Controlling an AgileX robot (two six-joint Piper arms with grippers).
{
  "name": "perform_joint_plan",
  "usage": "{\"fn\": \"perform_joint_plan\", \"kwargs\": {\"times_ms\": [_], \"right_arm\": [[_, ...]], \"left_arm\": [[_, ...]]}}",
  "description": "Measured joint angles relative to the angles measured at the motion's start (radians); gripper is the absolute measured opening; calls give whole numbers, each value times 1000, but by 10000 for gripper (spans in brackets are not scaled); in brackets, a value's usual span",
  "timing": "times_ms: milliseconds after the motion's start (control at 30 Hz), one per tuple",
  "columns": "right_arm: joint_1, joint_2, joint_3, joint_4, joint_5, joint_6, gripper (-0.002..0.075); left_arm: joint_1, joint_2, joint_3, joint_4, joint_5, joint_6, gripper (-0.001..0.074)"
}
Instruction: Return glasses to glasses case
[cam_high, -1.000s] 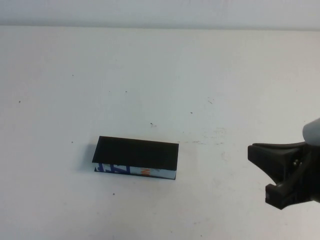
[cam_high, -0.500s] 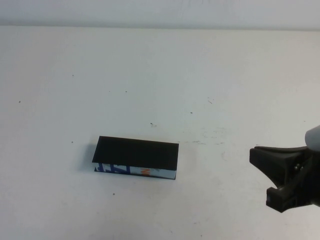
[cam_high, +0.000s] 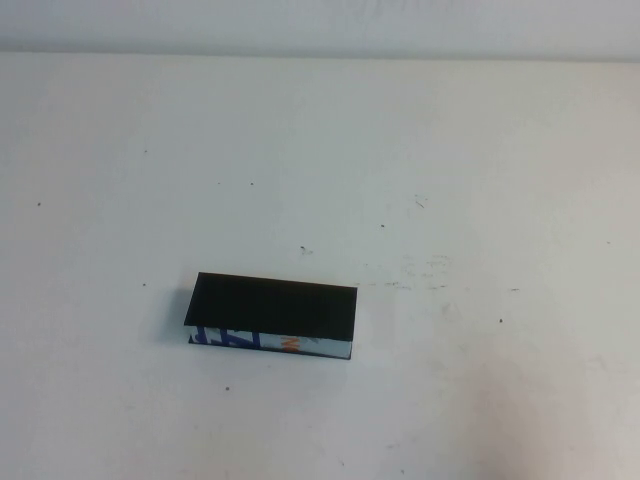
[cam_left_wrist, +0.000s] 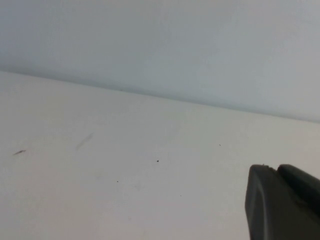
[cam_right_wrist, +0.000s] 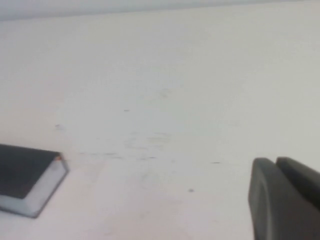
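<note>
- worktop (cam_high: 480, 150): white, matt, flecked with small dark specks and faint scuffs; it fills the high view and meets a pale wall at the far edge. nothing but the case stands on it.
- glasses case (cam_high: 272, 317): black rectangular box lying flat, lid down, left of centre and toward the near side of the worktop. its long axis runs left to right, slightly skewed; the printed blue, white and orange face is turned toward the robot. one end of it shows at the edge of the right wrist view (cam_right_wrist: 30, 180).
- glasses: not visible anywhere; judged to be inside the closed case, which would leave the task complete or nearly so.
- right claw (cam_right_wrist: 285, 200): out of the high view, well above bare worktop, well apart from the case, which lies off to the robot's left of it. fingers together, holding nothing.
- left claw (cam_left_wrist: 282, 202): out of the high view, facing bare worktop and wall; case not in its sight. its fingers are together, holding nothing.
- nearer arm: cannot be judged.
</note>
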Motion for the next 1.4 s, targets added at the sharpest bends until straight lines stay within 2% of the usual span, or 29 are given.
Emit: {"fn": "perform_joint_plan", "kwargs": {"times_ms": [167,300,400,667,1400], "right_arm": [[-137,-285,148,0,20,-19,-11],[-216,-522,179,-12,183,-24,-11],[-248,-575,181,-35,282,-26,-11],[-235,-579,211,-79,418,-26,-11],[-233,-579,221,-79,403,-26,-11]], "left_arm": [[0,0,0,0,0,0,-4],[0,0,0,0,0,0,-4],[0,0,0,0,0,0,-4],[0,0,0,-2,0,0,-4],[0,0,0,-2,0,0,-4]]}}
